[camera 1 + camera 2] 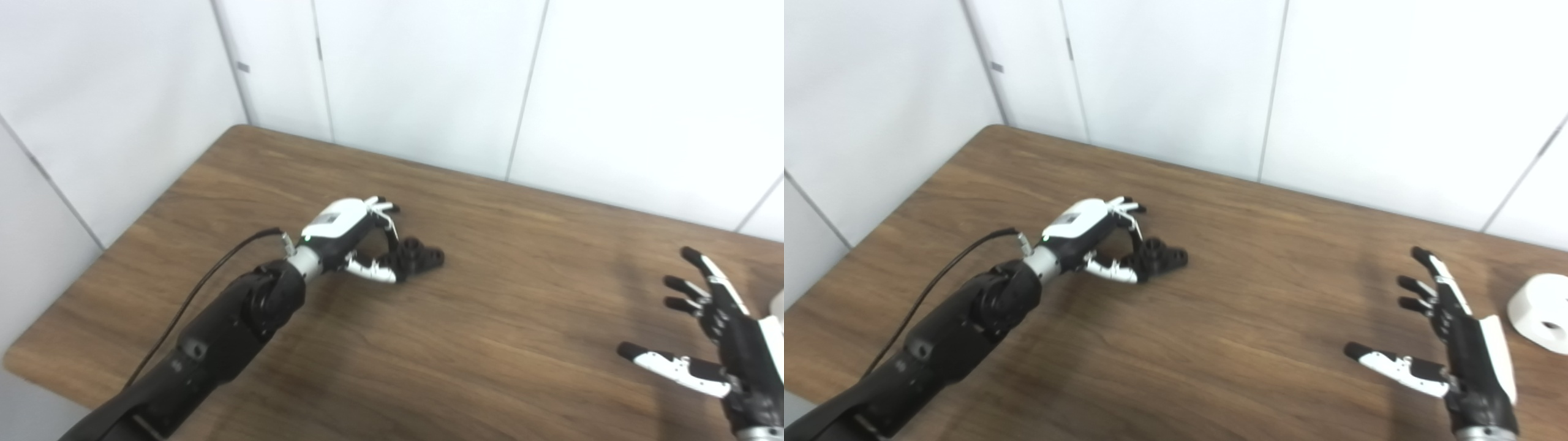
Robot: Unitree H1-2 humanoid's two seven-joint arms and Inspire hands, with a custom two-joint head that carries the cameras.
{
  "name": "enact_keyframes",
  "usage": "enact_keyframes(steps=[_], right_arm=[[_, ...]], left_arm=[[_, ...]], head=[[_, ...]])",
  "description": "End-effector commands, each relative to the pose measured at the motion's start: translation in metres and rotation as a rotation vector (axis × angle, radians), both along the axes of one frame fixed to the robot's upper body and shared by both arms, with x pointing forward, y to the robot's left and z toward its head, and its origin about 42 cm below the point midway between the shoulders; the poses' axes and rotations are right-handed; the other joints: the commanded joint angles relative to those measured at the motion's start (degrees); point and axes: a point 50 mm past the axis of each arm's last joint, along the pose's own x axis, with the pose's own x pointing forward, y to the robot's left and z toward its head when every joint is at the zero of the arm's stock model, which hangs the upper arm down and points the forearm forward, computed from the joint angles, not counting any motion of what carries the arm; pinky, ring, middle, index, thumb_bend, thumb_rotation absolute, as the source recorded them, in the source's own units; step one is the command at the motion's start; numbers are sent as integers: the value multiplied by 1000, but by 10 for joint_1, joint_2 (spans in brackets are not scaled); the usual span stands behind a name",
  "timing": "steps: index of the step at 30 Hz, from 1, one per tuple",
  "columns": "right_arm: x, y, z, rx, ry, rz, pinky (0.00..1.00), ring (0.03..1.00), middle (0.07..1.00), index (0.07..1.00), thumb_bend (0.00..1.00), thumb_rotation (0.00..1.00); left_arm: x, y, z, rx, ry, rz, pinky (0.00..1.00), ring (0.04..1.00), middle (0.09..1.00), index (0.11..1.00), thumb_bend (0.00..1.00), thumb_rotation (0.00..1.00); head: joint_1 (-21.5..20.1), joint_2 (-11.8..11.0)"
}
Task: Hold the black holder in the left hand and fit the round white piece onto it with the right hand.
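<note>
While my left arm reaches in from the near left across the wooden table [502,318], my left hand [346,236] sits at the middle left of the tabletop with its fingers curled over the black holder [421,253] and its thumb [373,269] pressed in from the near side; from the left eye the holder lies on the wood with its lobed end poking out to the right of my fingertips, and I cannot tell whether it is truly clamped or only touched; a dark cable [202,288] trails from the wrist back toward the near left edge; my right hand [726,343] hovers at the near right, well apart from the holder, released and holding nothing, fingers spread and pointing to the far side, thumb stretched out to the left; only a sliver of white shows at the right border beside it; from the right eye the same grasp shows more plainly, my left fingers [1127,214] arched above the holder's round socket and the thumb against its near side; here the round white piece [1540,312] is only partly in view, resting flat on the table at the far right edge, hole facing up and toward me, just beyond and to the right of my open right hand, not touching it; white wall panels [1176,79] stand behind the far edge.
</note>
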Motion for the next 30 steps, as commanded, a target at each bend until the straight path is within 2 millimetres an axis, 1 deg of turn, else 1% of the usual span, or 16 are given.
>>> enact_keyframes(steps=[1, 2, 3, 7, 10, 11, 15, 19, 20, 22, 25, 28, 30], right_arm=[[5, 0, 13, 0, -83, -5, 725, 793, 942, 920, 700, 0], [6, -1, 12, 0, -88, -6, 718, 788, 937, 918, 706, 0], [7, -1, 10, 4, -96, -2, 710, 781, 931, 914, 714, 0], [10, -3, 4, 11, -120, 5, 697, 780, 919, 906, 728, 0], [11, -3, 0, 17, -127, 0, 684, 773, 916, 923, 736, 0], [11, -3, -1, 21, -129, 0, 683, 773, 918, 930, 736, 0], [14, -2, -5, 40, -135, 6, 678, 771, 918, 937, 731, 0], [15, -3, -8, 54, -130, 8, 671, 780, 922, 938, 735, 46], [15, -3, -9, 56, -127, 6, 675, 782, 927, 938, 738, 44], [16, -3, -10, 58, -124, 2, 684, 782, 930, 937, 736, 42], [16, -4, -8, 43, -134, -2, 678, 775, 924, 936, 730, 29], [16, -6, -4, 20, -157, -17, 664, 764, 916, 934, 730, 89], [15, -8, 2, 11, -182, -28, 643, 755, 917, 932, 730, 121]], left_arm=[[-4, -19, 6, -3, -18, -113, 955, 986, 918, 483, 524, 61], [-6, -24, 5, -10, -19, -141, 954, 985, 916, 483, 524, 60], [-8, -29, 5, -11, -20, -170, 952, 983, 913, 483, 524, 59], [-16, -52, 2, -39, 7, -259, 911, 972, 902, 483, 524, 59], [-20, -66, -2, -48, 4, -326, 900, 959, 897, 483, 524, 58], [-21, -69, -4, -50, -1, -342, 879, 950, 892, 483, 524, 58], [-23, -84, -13, -67, 15, -401, 855, 943, 886, 482, 524, 60], [-23, -94, -21, -65, 30, -438, 864, 940, 885, 482, 524, 60], [-23, -97, -24, -60, 36, -444, 869, 943, 887, 482, 524, 59], [-22, -102, -31, -53, 44, -456, 878, 945, 888, 482, 524, 59], [-19, -109, -40, -52, 49, -465, 878, 940, 884, 482, 524, 59], [-17, -113, -49, -16, 53, -458, 886, 940, 887, 482, 524, 59], [-17, -114, -52, 16, 55, -444, 897, 942, 890, 483, 524, 60]], head=[[-6, 2], [-8, 3], [-20, 6], [-45, 13], [-66, 19], [-68, 20], [-95, 25], [-95, 25], [-124, 23], [-130, 24], [-166, 25], [-188, 22], [-218, 16]])
